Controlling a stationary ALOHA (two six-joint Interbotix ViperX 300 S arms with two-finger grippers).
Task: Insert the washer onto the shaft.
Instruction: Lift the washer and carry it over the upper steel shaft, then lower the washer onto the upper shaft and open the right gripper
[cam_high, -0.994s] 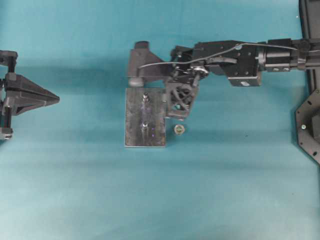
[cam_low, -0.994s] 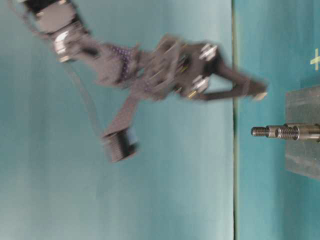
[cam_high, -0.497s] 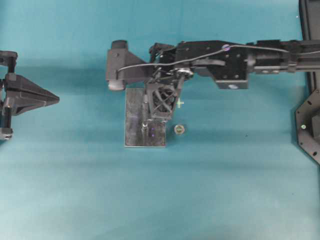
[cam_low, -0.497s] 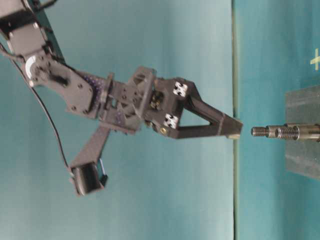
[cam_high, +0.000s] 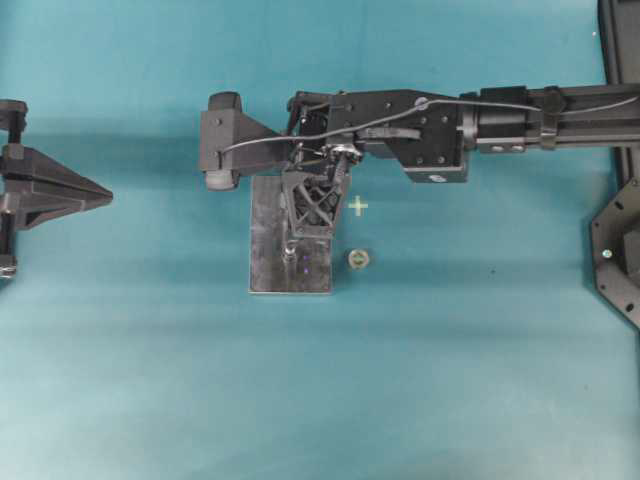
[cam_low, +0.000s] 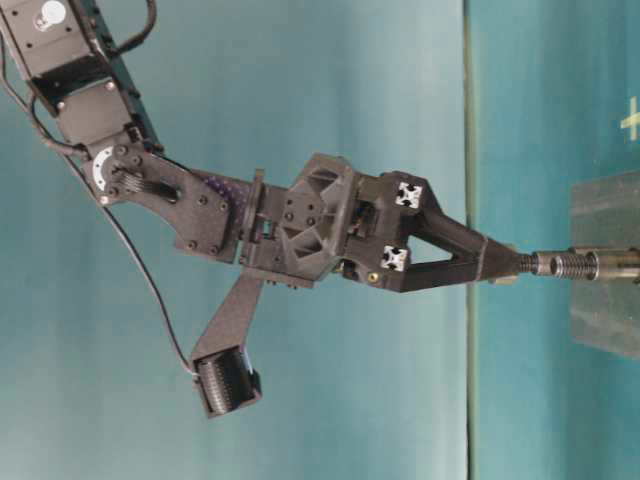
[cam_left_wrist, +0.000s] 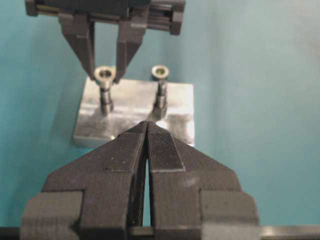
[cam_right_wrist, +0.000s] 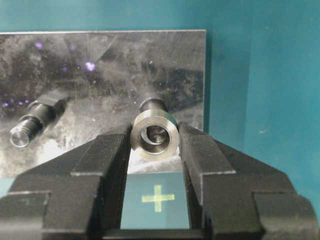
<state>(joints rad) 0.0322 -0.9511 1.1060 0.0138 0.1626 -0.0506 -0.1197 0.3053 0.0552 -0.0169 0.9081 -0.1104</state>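
We saw a teal table (cam_high: 450, 380) running unbroken to a teal backdrop (cam_low: 300, 100) behind it, with a pale green cross mark (cam_high: 357, 206) on the cloth just beside the work.

Nearest in the right wrist view, the right gripper (cam_right_wrist: 154, 145) was clamped on the washer (cam_right_wrist: 154, 135), one black finger pressing each side of it. The washer was a short steel ring, bright and smoothly turned, its bore facing the camera. It sat at the tip of the shaft (cam_right_wrist: 150, 106), and we could not tell how far it had gone on. In the table-level view the fingertips met the threaded end of that shaft (cam_low: 560, 264).

Beyond the fingers lay the metal plate (cam_right_wrist: 100, 70), grey and scuffed, carrying two upright shafts; the second shaft (cam_right_wrist: 30, 125) stood free to one side. From overhead the right gripper (cam_high: 292, 238) hung over the plate (cam_high: 265, 270), and a small ring-shaped part (cam_high: 359, 259) lay on the cloth just beside the plate's edge.

Farthest off, the left gripper (cam_high: 105, 195) waited well apart from the plate, its fingers (cam_left_wrist: 127, 155) pressed together with nothing between them.
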